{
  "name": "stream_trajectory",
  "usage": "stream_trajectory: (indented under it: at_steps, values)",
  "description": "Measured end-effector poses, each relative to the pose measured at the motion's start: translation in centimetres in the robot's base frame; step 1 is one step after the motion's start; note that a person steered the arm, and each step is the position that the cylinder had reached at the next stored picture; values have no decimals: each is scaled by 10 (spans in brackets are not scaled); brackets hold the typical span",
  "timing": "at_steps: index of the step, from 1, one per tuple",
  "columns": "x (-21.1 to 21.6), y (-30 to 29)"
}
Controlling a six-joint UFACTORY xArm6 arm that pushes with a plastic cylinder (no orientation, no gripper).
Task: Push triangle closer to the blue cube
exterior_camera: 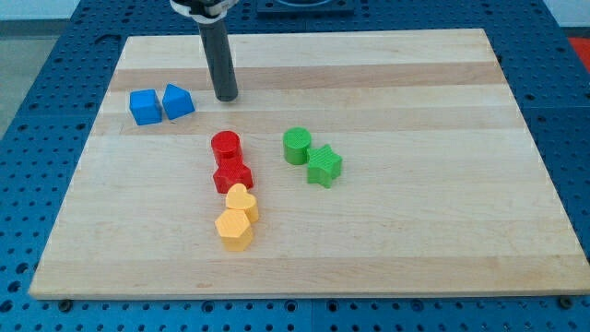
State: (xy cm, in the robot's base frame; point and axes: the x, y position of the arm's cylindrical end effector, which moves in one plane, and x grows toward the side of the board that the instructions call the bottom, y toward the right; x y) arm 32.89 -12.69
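A blue cube (144, 107) sits near the view's upper left of the wooden board (415, 83). A blue triangle block (178, 101) stands right beside it on its right, touching or nearly touching. My tip (226, 97) rests on the board a short way to the right of the blue triangle, apart from it. The dark rod rises from the tip to the view's top.
A red cylinder (226, 146) and a red star (232, 175) sit mid-board, with a yellow heart (242, 201) and a yellow hexagon block (234, 229) below them. A green cylinder (297, 145) and a green star (324, 166) lie to the right.
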Motion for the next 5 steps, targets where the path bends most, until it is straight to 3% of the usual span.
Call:
stream_trajectory:
  at_steps: [2,4,5]
  values:
    - [18,-55]
    - [16,-74]
    - [-10,-33]
